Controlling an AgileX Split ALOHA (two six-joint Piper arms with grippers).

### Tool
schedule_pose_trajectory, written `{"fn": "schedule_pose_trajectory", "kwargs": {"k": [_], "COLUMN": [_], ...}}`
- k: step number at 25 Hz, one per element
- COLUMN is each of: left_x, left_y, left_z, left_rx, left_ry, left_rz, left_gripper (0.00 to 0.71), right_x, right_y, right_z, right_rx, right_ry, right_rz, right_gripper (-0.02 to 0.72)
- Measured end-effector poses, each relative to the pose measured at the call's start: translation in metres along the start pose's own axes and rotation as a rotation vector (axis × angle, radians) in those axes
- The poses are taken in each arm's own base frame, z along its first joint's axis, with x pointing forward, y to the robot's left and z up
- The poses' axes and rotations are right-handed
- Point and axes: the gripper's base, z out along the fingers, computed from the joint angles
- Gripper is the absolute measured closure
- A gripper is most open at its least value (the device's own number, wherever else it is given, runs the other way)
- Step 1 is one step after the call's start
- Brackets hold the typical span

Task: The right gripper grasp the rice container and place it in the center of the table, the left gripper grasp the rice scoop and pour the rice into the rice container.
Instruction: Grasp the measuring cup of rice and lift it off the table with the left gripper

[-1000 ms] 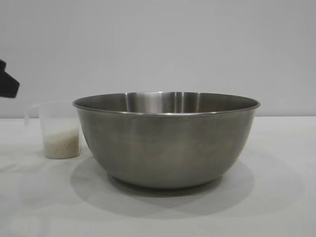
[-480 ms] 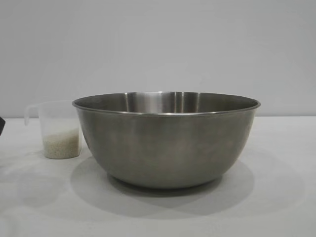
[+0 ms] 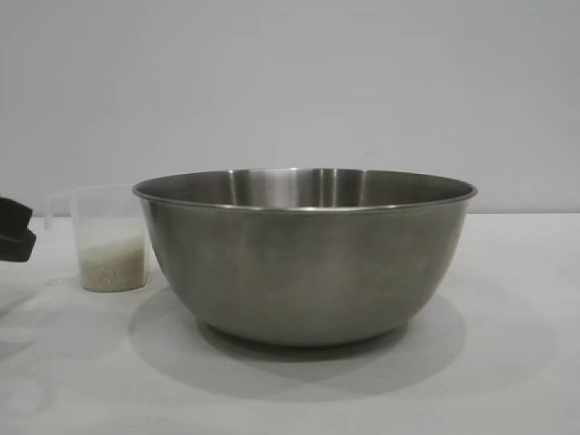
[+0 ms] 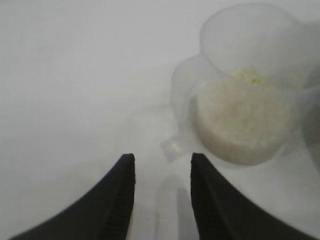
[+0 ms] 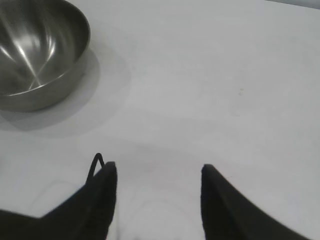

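Left claw (image 4: 162,172) spread, empty, near translucent plastic scoop's loop handle (image 4: 182,112) | risk: I nudge scoop, spilling white rice (image 4: 240,120) on surface (image 4: 75,75) | right claw (image 5: 157,172) spread, parked.

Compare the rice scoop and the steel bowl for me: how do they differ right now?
The rice scoop is small, translucent plastic with a loop handle; the rice container is a far larger brushed-steel bowl with no handle. The scoop holds rice in its lower part; the bowl's visible inside, in the right wrist view, shows none. The scoop's walls are steep, the bowl's rounded. Both stand upright on the table, held by neither end effector.
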Motion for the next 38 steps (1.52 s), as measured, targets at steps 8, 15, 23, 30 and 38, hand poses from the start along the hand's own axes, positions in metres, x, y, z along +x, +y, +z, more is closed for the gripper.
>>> {"fn": "schedule_pose_trajectory", "kwargs": {"k": [8, 15, 23, 30, 38], "left_x": [0.003, 0.001, -0.006, -0.009, -0.01], "left_y": [-0.001, -0.002, -0.001, 0.0, -0.004], "left_z": [0.012, 0.028, 0.043, 0.046, 0.046], "left_rx": [-0.002, -0.001, -0.029, -0.044, 0.006], "left_ry": [0.003, -0.018, -0.054, -0.066, -0.072], "left_rz": [0.029, 0.028, 0.013, 0.004, 0.028], "left_gripper": [0.487, 0.487, 0.487, 0.609, 0.71], "right_x": [0.0, 0.0, 0.0, 0.0, 0.0], "right_y": [0.0, 0.0, 0.0, 0.0, 0.0], "right_z": [0.0, 0.0, 0.0, 0.0, 0.0], "right_rx": [0.0, 0.0, 0.0, 0.0, 0.0], "right_ry": [0.0, 0.0, 0.0, 0.0, 0.0], "right_rz": [0.0, 0.0, 0.0, 0.0, 0.0], "right_gripper": [0.338, 0.338, 0.338, 0.338, 0.338]}}
